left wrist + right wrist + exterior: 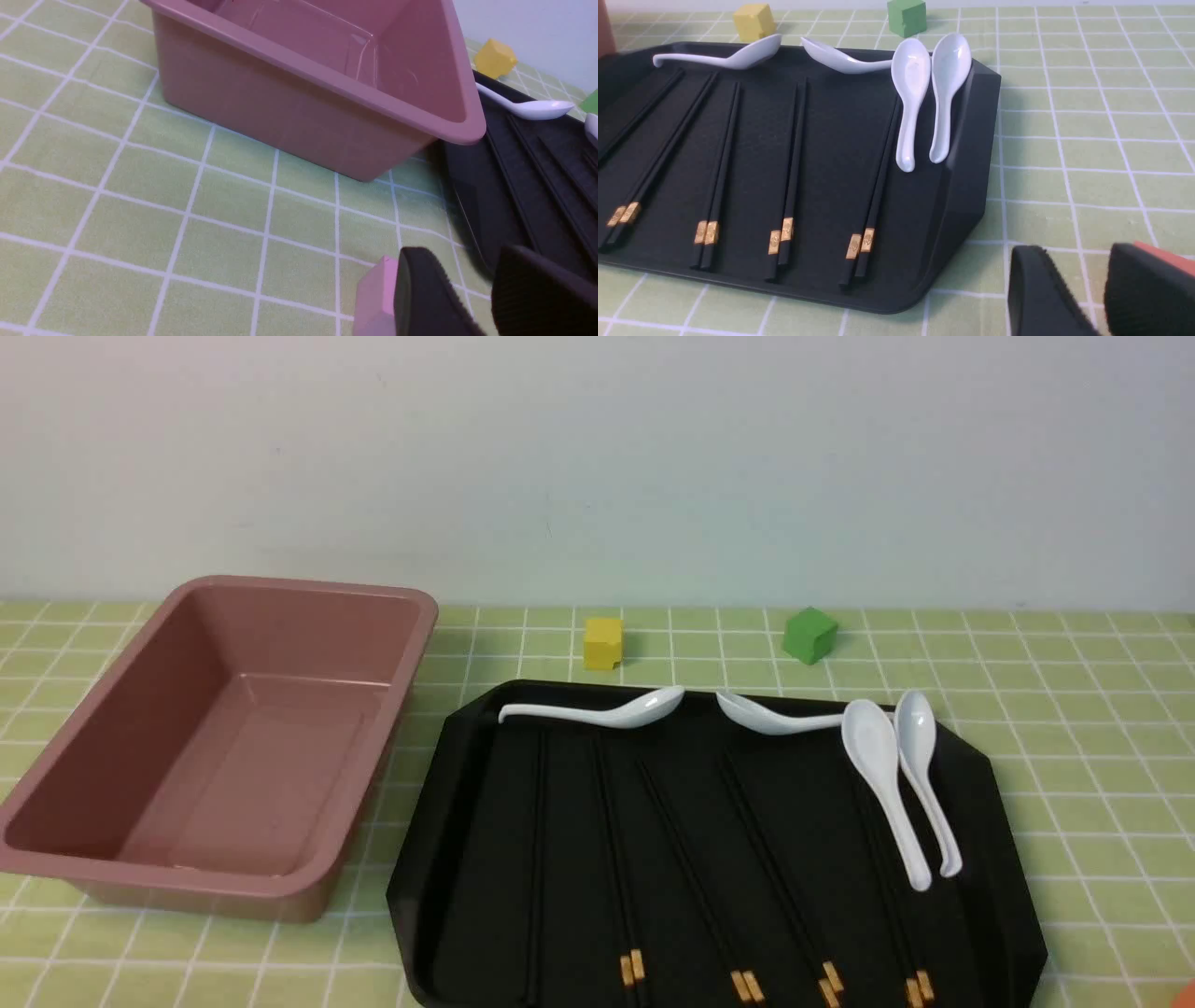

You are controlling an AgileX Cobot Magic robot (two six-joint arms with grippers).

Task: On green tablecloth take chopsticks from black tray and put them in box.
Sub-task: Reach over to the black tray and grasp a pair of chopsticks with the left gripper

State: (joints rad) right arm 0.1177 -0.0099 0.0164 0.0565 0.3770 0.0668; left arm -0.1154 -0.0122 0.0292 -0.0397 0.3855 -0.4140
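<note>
Left claw (467,261) hangs with its two black ribbed pads apart and nothing between them, low over the light yellow-green tablecloth (1074,709) with its grid of thin white lines, near a corner of the deep dusty-pink plastic box (140,709). The right claw (1080,261) is likewise spread and empty, over the cloth just off one corner of the large, shallow, glossy black tray (467,877). Neither arm shows in the front view.

As far as the pictures show, the task has not begun. The thin, long black chopsticks (794,158) all lie flat in the tray in separate pairs, side by side; I count five pairs, four of them showing small gold bands near the robot's end. The box stands on the worktop just left of the tray, and its floor and walls are bare, with no stick in it.

Every pair is left to lift and carry across to the box. Four glossy white spoons (868,737) lie at the tray's far end, and a small yellow cube (603,642) and a small green cube (809,635) sit on the cloth beyond it; these have no part in the job.
</note>
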